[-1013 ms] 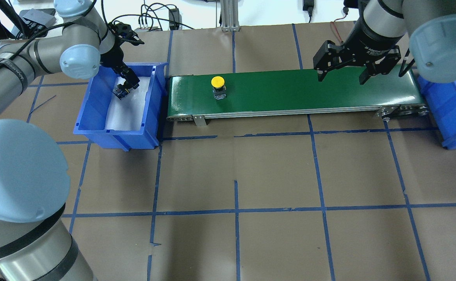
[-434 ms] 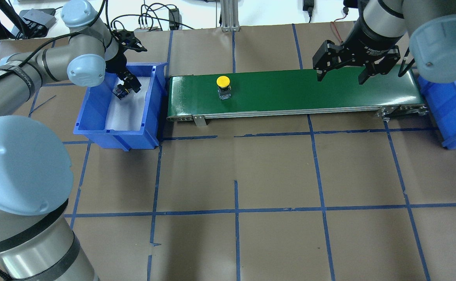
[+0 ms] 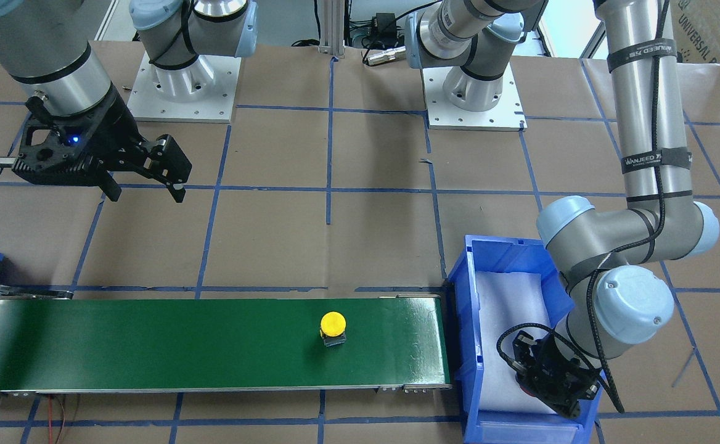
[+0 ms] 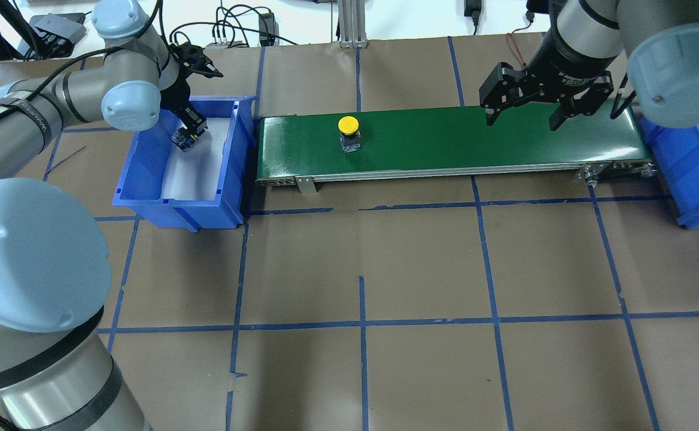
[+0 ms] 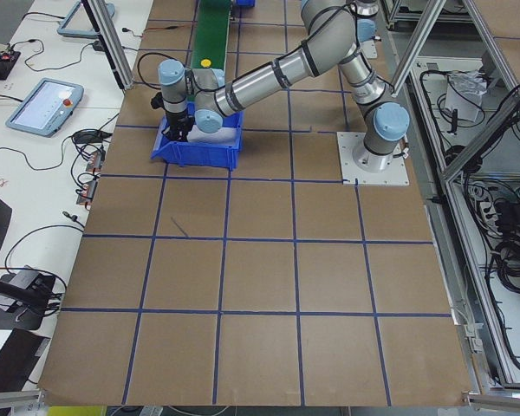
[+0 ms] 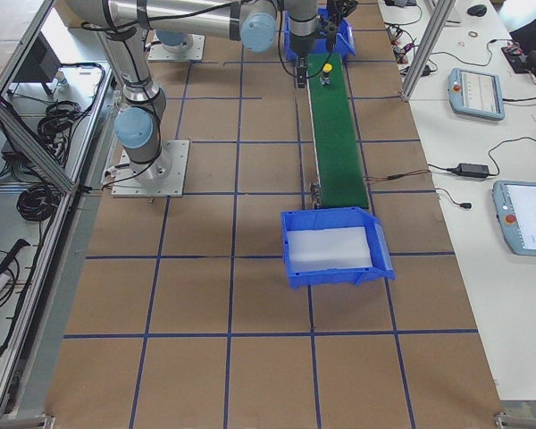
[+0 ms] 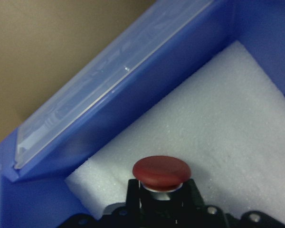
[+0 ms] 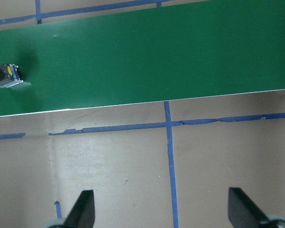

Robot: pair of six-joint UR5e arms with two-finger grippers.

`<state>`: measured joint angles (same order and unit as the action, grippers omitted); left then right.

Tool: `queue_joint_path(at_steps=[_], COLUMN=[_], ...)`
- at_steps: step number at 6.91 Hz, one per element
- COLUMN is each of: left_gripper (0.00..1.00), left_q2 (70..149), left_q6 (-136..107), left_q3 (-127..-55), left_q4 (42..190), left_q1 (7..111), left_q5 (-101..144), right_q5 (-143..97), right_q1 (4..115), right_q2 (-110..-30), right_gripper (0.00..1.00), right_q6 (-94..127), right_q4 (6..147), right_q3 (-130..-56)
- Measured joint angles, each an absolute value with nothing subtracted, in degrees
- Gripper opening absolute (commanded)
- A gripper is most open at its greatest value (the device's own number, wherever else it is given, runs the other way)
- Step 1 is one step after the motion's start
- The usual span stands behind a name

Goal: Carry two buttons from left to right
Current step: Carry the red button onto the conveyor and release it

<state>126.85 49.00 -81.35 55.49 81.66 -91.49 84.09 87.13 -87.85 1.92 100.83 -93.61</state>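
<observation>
RISKS (judged from the present layout)
- Late or off-line closing of the right gripper [image 4: 523, 123] on an arriving button. Likely cause: height above the green conveyor belt [image 4: 445, 143] and widely spread fingers. Likely result: a knock instead of a grasp.
- Tipping of a button on the belt. Likely cause: broad mushroom cap over a small body, plus tilted set-down or release from height.
- Crowding on the belt's left part. Yellow-capped button [image 4: 348, 127] upright there, not far from the left blue bin [image 4: 176, 211] and well apart from the right gripper. Collision possible if the second button is placed just beside it.
- Snag on the bin's right wall, between bin and belt, during carry-over with too little lift.
- Twist or drop back onto the foam liner [image 7: 228, 118] under a fast swing. Likely cause: narrow hold on the black body just below the cap.
- Right blue bin [image 4: 696, 173] beyond the belt's right end, with no button seen in it.

POSE
- right gripper: released, nothing between the fingers, pointing down, raised high by the belt's right part. Straight above the belt or slightly to its near side: cannot tell. Bare table [image 8: 109, 171] under the fingertips in the wrist view.
- left gripper [image 4: 189, 129]: clenched on the red-capped button [image 7: 161, 169], pointing down into the far part of the left bin. Forearm entering from the left over the bin's far-left corner, elbow folded. Button still resting on the foam.
</observation>
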Motion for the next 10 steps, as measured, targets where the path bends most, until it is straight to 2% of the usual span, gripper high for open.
queue_joint_path(at_steps=[3, 6, 8, 10], left_gripper=[0.27, 0.27, 0.28, 0.28], left_q2=[119.8, 113.2, 113.3, 116.9], left_q6=[37.1, 15.3, -1.2, -11.1], left_q3=[-81.1, -80.9, -80.9, -80.9], left_q4=[63.4, 72.3, 73.3, 70.0], left_q1=[82.3, 88.9, 94.2, 96.3], left_q5=[-91.4, -93.4, -92.4, -89.1], right_q5=[84.0, 83.0, 83.0, 83.1], right_q1=[86.9, 86.8, 86.5, 86.3], right_q2=[-87.9, -88.0, -87.9, -87.9], right_gripper=[1.00, 1.00, 1.00, 1.00], right_q6=[1.9, 1.9, 1.7, 1.6], right_q4=[100.9, 101.0, 100.9, 100.9], right_q3=[-93.6, -93.7, -94.0, -94.6])
